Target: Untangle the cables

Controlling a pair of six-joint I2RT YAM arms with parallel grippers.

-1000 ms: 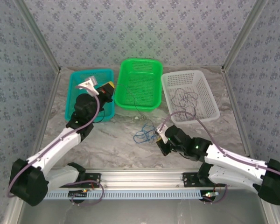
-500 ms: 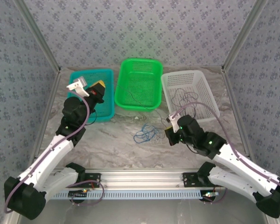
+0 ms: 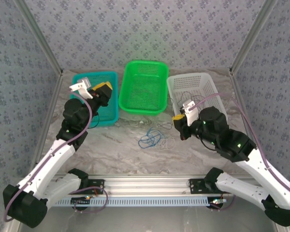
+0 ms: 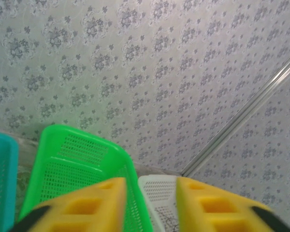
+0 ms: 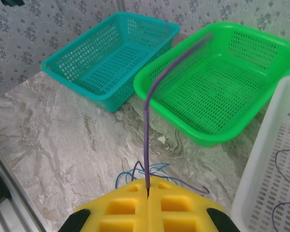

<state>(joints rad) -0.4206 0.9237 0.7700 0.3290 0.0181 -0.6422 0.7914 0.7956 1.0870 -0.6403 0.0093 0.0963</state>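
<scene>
The right hand (image 5: 147, 186) is pressed shut on the purplish cable (image 5: 146, 121). The cable is pinched between the yellow pads, runs straight out ahead of them and then bends toward the green basket (image 3: 145, 62), where its far end is lost in blur. The blue cable (image 3: 150, 139) is left coiled on the counter (image 3: 111, 145) between the two arms, just to the left of that hand — so the right arm is judged the nearer one. Any separating pull would have to be made away from the coil, toward the white basket (image 3: 193, 75), where more dark wire (image 5: 279, 155) is lying. The left hand (image 4: 147, 203) is held well apart from the coil, above the teal basket (image 3: 94, 73), with its fingers parted and nothing between them. Compared with a second ago, the right hand has been lifted higher above the counter and drawn back toward the white basket. The thin wire that trailed into the green basket is gone from it, and the left hand — shut then — has been opened.
</scene>
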